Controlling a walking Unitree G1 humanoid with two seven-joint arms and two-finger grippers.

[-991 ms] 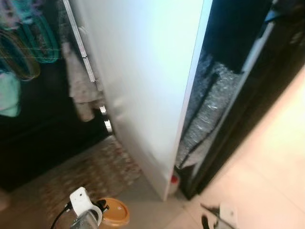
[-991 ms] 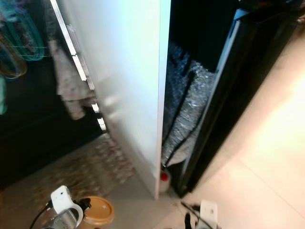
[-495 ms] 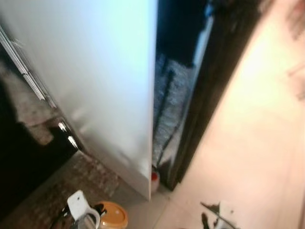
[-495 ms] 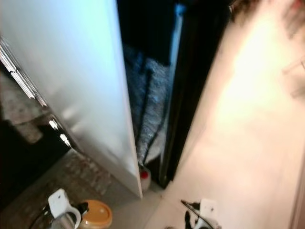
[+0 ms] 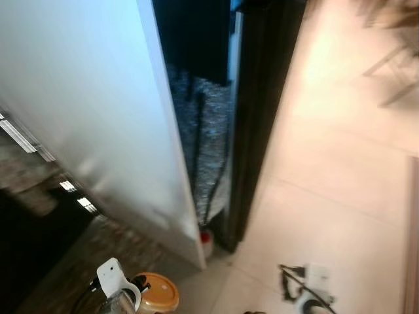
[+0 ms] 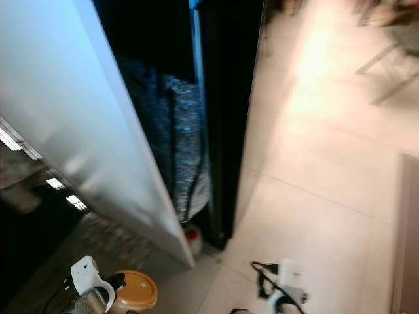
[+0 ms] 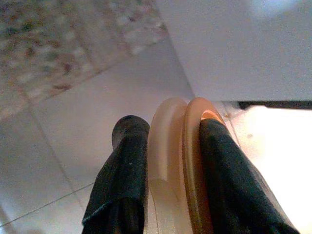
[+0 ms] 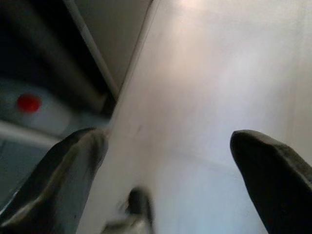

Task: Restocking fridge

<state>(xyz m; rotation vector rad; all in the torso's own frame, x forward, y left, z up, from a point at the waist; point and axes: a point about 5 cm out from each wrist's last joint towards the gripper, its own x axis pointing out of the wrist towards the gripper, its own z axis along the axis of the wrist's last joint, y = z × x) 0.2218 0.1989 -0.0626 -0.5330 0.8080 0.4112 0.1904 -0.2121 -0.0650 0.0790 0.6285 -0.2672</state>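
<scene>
A round tub with an orange lid hangs low at the left, and my left gripper is shut on it; the black fingers press the tub from both sides above the floor tiles. A tall white fridge panel rises just ahead of it. My right gripper is open with nothing between its fingers, low over the pale floor; that arm's wrist sits at the bottom right.
A small white bottle with a red cap stands at the foot of the panel, in a dark gap holding grey speckled material. A black upright frame borders the gap. A patterned rug lies left, pale tiles right, chair legs far right.
The whole picture has slid left, so the camera has swung right: more tiled floor and chair legs have come in. The tub stays in my left gripper.
</scene>
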